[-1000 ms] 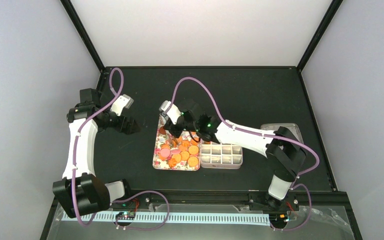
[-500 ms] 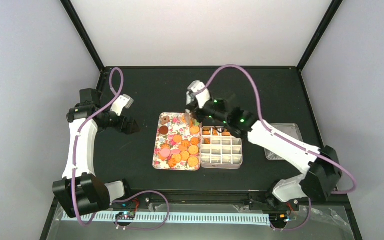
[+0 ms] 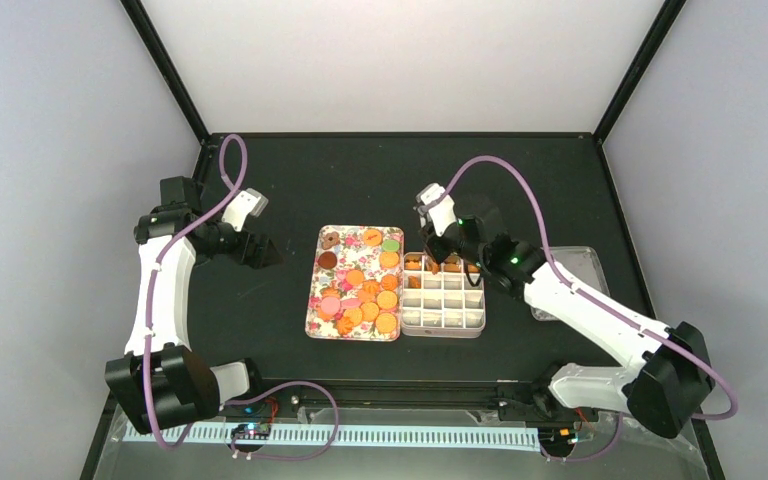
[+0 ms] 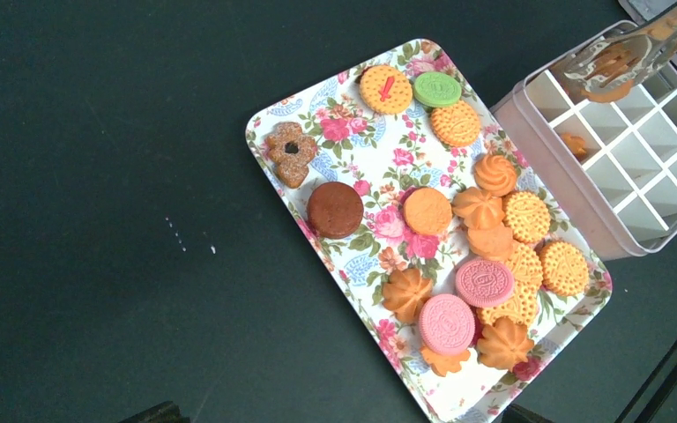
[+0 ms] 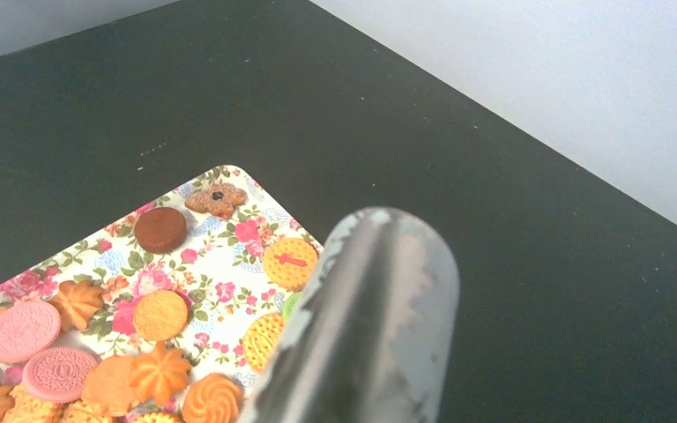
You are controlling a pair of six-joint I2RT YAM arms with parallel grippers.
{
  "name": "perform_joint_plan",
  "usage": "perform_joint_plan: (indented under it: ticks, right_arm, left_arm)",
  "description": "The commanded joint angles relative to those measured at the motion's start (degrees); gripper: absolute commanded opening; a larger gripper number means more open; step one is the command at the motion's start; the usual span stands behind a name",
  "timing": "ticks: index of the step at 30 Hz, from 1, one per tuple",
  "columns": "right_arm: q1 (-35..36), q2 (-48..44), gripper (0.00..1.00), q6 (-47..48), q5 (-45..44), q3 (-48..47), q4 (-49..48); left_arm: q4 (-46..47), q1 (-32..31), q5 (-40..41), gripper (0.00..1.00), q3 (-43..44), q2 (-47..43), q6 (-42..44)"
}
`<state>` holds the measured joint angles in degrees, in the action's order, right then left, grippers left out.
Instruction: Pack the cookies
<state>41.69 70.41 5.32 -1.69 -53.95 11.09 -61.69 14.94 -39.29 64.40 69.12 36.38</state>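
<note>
Many small cookies [image 3: 365, 295], mostly orange with a few pink, brown and green, lie on the flower-patterned tray [image 3: 310, 312]. They also show in the left wrist view [image 4: 494, 238] and the right wrist view [image 5: 160, 315]. My right gripper [image 3: 442, 242] is shut on metal tongs [image 5: 370, 326] over the far row of the white divider box [image 3: 445, 310]. The tongs [image 4: 626, 48] pinch an orange cookie [image 4: 613, 69] just above a far cell. My left gripper [image 3: 258, 250] is open and empty, left of the tray.
The divider box [image 4: 555, 181] touches the tray's right side [image 4: 353, 145]; a few far cells hold cookies [image 4: 573, 143]. A clear lid [image 3: 572, 260] lies right of the box, under my right arm. The black cage frame bounds the table.
My right arm has swung from the tray's far left corner rightwards to the box's far row, carrying the tongs and a cookie. The left arm has not moved.
</note>
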Motion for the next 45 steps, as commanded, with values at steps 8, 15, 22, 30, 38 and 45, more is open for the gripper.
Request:
perform_joint_plan:
  ticks: [8, 15, 22, 30, 38, 45]
  right_arm:
    - [-0.48, -5.25, 0.06, 1.16, 2.05, 2.26, 0.51]
    - [-0.41, -7.5, 0.07, 2.09, 4.19, 2.75, 1.15]
    - [-0.4, -7.43, 0.08, 1.7, 5.65, 4.14, 0.93]
    - [-0.41, -5.52, 0.15, 1.99, 6.61, 3.97, -0.64]
    - [-0.43, -4.95, 0.22, 2.97, 8.24, 2.74, 0.57]
    - [-0.38, -6.97, 0.33, 4.15, 6.8, 1.32, 2.14]
  left_arm:
    - [-1.23, 0.35, -1.82, 0.95, 2.22, -0.09, 1.48]
    - [-1.32, 0.35, -1.63, 0.96, 2.07, -0.32, 1.58]
    - [-1.5, 0.35, -1.53, 0.96, 1.87, -0.43, 1.67]
    - [-1.37, 0.35, -1.64, 0.96, 2.13, -0.53, 1.46]
    - [-0.97, 0.35, -1.88, 0.96, 2.18, -0.62, 1.24]
    - [-0.82, 0.35, -2.52, 0.96, 2.09, -0.42, 0.88]
